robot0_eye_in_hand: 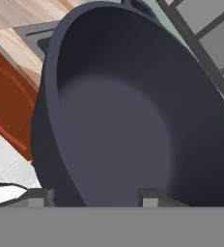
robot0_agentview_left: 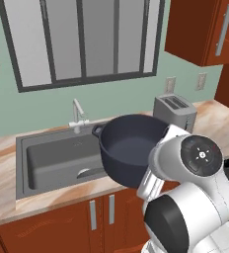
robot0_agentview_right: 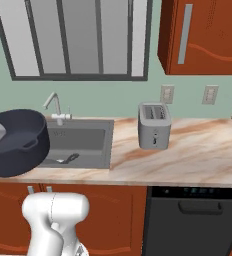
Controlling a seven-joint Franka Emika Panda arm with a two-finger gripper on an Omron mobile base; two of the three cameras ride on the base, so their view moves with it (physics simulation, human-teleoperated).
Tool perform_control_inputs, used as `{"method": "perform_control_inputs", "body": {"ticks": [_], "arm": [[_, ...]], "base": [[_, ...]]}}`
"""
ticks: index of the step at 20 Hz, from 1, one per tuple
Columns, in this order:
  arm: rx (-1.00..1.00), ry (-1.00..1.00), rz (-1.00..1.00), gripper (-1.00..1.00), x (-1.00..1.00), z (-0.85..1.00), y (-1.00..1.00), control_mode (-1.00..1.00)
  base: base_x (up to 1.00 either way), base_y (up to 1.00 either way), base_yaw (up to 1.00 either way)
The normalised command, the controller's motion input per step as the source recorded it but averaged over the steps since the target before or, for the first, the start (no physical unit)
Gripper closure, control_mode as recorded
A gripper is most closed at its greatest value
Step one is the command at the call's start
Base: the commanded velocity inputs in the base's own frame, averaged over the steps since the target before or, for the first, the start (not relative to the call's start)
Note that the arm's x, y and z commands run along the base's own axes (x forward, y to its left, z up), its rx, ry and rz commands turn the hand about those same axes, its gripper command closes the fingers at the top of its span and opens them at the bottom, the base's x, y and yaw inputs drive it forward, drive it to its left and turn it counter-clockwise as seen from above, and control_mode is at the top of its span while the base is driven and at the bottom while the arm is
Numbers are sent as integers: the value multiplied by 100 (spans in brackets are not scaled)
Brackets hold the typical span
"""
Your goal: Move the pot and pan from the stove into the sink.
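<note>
The deep dark blue-grey pot (robot0_agentview_left: 129, 148) hangs tilted in the air over the right front part of the sink (robot0_agentview_left: 52, 158), its opening facing the camera. My gripper (robot0_eye_in_hand: 95, 197) is shut on the pot's near wall, one fingertip inside and one outside. From the right base view the pot (robot0_agentview_right: 15, 142) covers the sink's (robot0_agentview_right: 88, 137) left side. A thin dark handle (robot0_agentview_right: 70, 158) and a pale curved rim (robot0_agentview_left: 89, 173) lie in the basin; they look like the pan's, mostly hidden by the pot. The stove is out of view.
A chrome faucet (robot0_agentview_left: 77, 116) stands behind the basin. A grey toaster (robot0_agentview_right: 154, 125) sits on the marbled counter (robot0_agentview_right: 198, 150) to the right of the sink. Wooden wall cabinets (robot0_agentview_right: 203, 35) hang above. A dark dishwasher front (robot0_agentview_right: 195, 220) sits below the counter.
</note>
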Motion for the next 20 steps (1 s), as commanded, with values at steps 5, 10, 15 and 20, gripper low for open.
{"method": "perform_control_inputs", "body": {"ticks": [5,10,15,20], "arm": [[3,7,0,100,33,-1,15,-100],[6,5,0,100,30,0,8,-100],[3,5,0,100,34,0,4,-100],[3,3,0,100,23,-1,1,-100]], "base": [[0,0,0],[0,0,0],[0,0,0],[0,0,0]]}}
